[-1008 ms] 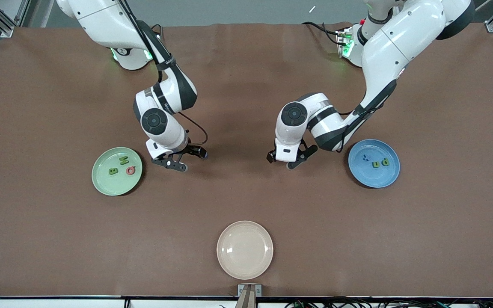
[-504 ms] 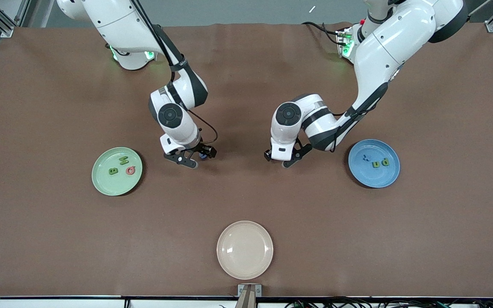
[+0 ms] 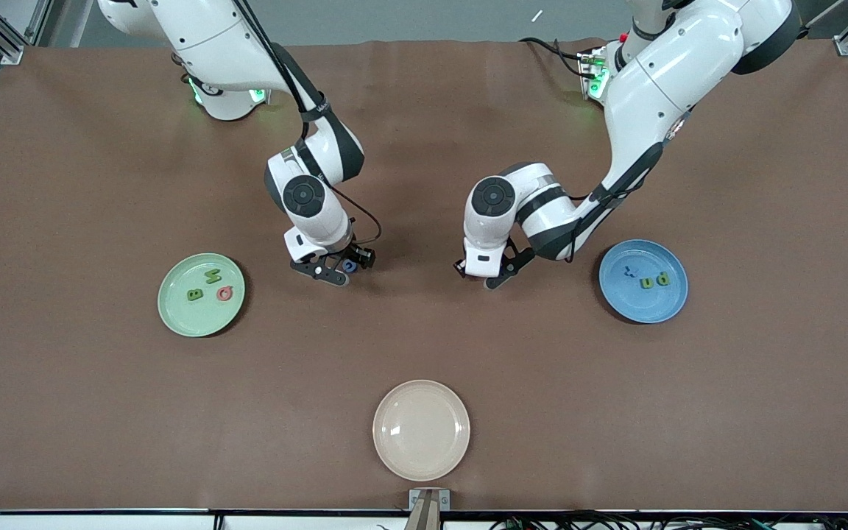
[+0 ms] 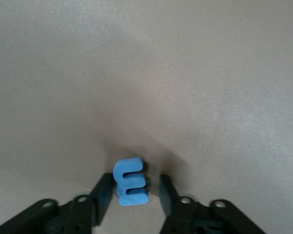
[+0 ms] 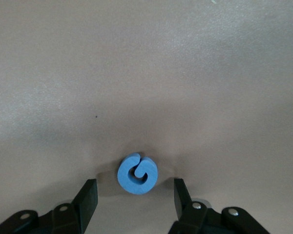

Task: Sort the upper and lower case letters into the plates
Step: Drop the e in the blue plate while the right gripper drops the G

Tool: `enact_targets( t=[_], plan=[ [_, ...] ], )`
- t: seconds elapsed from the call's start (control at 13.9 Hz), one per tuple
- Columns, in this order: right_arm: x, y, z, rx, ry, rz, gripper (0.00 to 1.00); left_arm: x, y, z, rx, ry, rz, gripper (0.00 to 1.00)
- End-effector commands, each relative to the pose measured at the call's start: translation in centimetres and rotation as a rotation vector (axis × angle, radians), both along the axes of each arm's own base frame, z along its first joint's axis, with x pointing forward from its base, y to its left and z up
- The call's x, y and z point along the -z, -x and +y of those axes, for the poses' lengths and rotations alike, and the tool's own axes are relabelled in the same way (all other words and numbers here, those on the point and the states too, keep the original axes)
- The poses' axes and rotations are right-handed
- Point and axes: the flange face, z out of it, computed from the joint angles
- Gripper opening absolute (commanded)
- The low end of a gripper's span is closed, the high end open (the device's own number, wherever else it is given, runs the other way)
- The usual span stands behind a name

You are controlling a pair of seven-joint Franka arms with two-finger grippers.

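Brown matting covers the whole table (image 3: 424,346), and low over its middle two black two-finger grippers straddle small foam letters. Seen from the left wrist, the left gripper (image 4: 132,195) stands with one finger (image 4: 102,197) close against a light blue lower-case letter m on its side and the other finger (image 4: 167,195) a sliver clear, so contact on both sides cannot be confirmed and no firm hold shows. The right gripper (image 5: 134,197) is wider apart, its fingers (image 5: 86,197) well clear of a light blue foam letter G (image 5: 137,174) lying flat just ahead of them; in the front view that letter peeks out beside the right gripper (image 3: 341,269), while the left gripper (image 3: 484,276) hides the m. Done well, each squeeze should probably catch its letter across the middle, with the right gripper advanced until the G sits squarely between the pads, then lift straight up so the light foam neither tips nor slides. The m looks lower-case and the G a capital, so they would belong on different plates. Toward the right arm's end, a pale mint green glossy plate (image 3: 174,313) holds three letters; toward the left arm's end, a mid blue plate (image 3: 619,298) holds several small letters. Nearest the front camera sits a cream-white plate (image 3: 421,429).
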Motion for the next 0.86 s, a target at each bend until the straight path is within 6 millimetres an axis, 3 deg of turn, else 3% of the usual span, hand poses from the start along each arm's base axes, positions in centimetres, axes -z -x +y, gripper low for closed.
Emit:
enact_targets(
  t=[0.0,0.14,0.29,0.58,0.79],
  plan=[
    [0.7,0.3,0.0,0.016,-0.002,-0.008,0.64,0.6,-0.1,0.0,-0.016,-0.006,-0.003,0.24],
    [0.6,0.1,0.0,0.016,-0.003,-0.013,0.64,0.4,-0.5,0.4,-0.018,-0.008,-0.009,0.16],
    [0.5,0.0,0.0,0.015,-0.007,-0.02,0.57,-0.2,-1.2,1.0,-0.027,-0.007,-0.02,0.11],
    [0.5,-0.6,-0.5,0.018,-0.006,-0.026,0.47,-4.3,-3.3,3.3,-0.022,-0.029,-0.067,0.11],
    [0.6,-0.7,-0.6,0.014,-0.004,-0.026,0.35,-7.2,-4.7,8.0,0.121,-0.091,-0.053,0.09]
  ],
)
